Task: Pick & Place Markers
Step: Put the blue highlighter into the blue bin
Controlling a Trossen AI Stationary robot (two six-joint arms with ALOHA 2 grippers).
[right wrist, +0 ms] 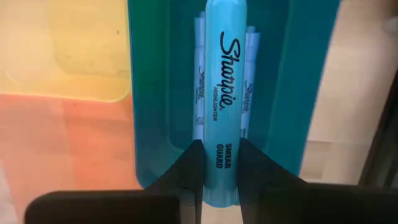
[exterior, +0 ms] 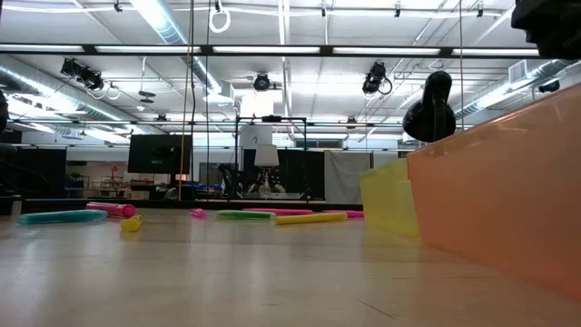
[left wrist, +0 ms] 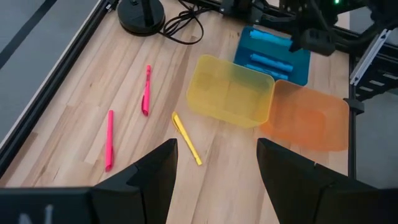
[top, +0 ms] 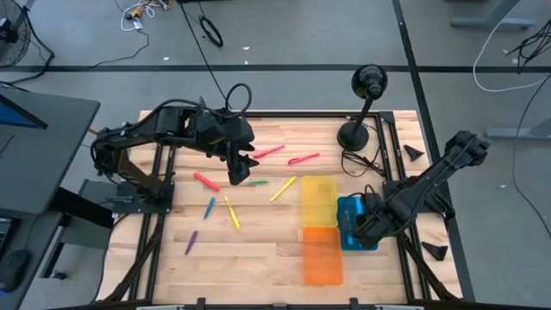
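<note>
The right hand (right wrist: 217, 168) grips a blue marker (right wrist: 221, 93) over the blue tray (top: 348, 224), where two more blue ones lie. Farther off, the left hand (top: 240, 169) hovers open above loose markers (top: 225, 211) on the counter (top: 250, 258). Most sorting remains, I judge.

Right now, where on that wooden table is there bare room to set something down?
The near-left wooden table corner, bordered by the purple marker and orange plastic tray, is bare. The middle is crowded with scattered markers under the left gripper.
</note>
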